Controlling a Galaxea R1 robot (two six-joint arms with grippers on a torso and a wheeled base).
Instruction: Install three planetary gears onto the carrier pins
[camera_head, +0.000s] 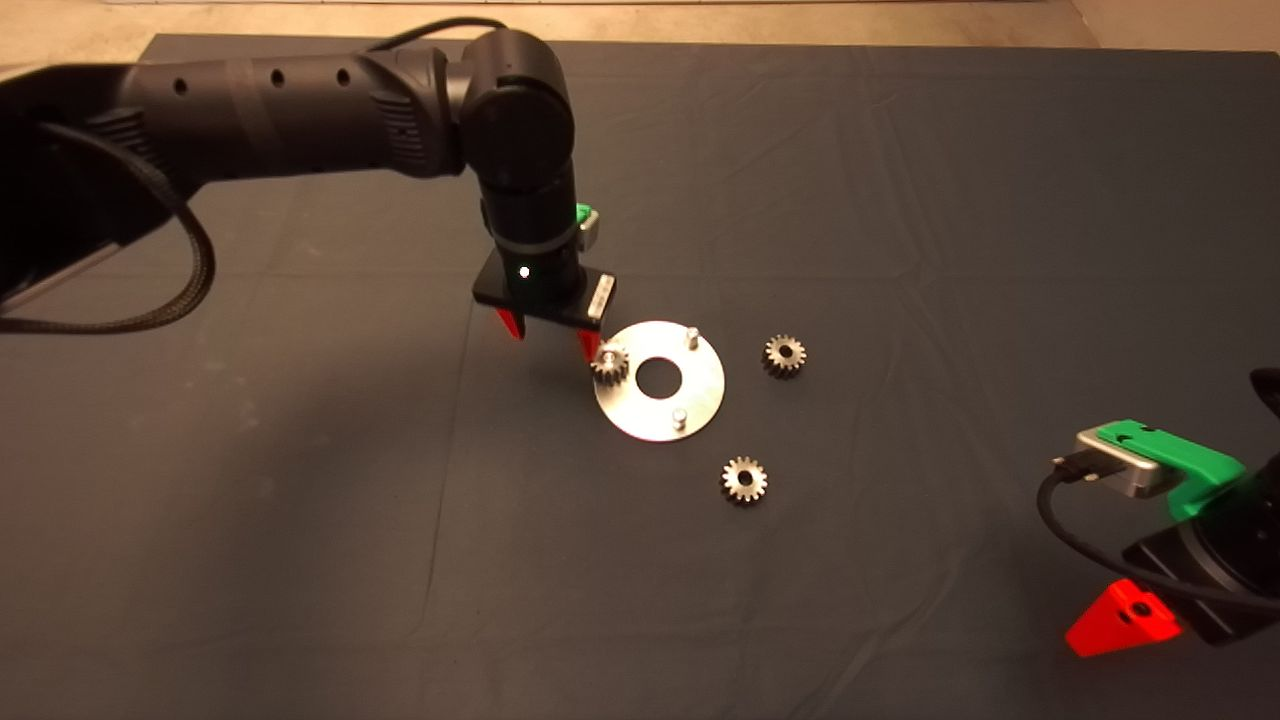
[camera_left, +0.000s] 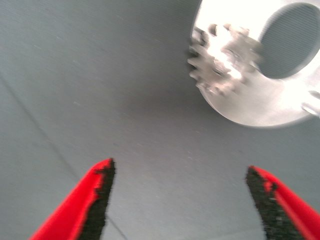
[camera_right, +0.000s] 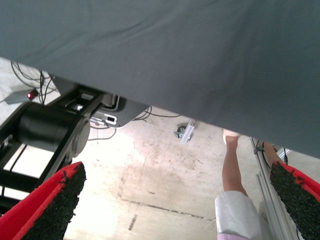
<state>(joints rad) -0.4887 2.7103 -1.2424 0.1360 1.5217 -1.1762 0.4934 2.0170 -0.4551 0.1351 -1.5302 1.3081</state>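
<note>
The shiny carrier disc (camera_head: 700, 393) lies mid-mat with a large centre hole. One planetary gear (camera_head: 609, 362) sits on its left pin; it also shows in the left wrist view (camera_left: 222, 60) on the disc (camera_left: 260, 107). Two bare pins (camera_head: 690, 337) (camera_head: 679, 416) stand on the disc. Two more gears lie on the mat, one to the right (camera_head: 784, 355) and one in front (camera_head: 744, 480). My left gripper (camera_head: 548, 338) is open and empty just left of the disc, above the mat; it shows in its wrist view (camera_left: 177, 202). My right gripper (camera_head: 1120, 620) is moving at the lower right, open (camera_right: 175, 205).
The dark mat (camera_head: 900, 200) covers the table. The right wrist view looks past the mat's edge at the floor, with a black robot base (camera_right: 47, 132), cables and a person's leg (camera_right: 234, 170).
</note>
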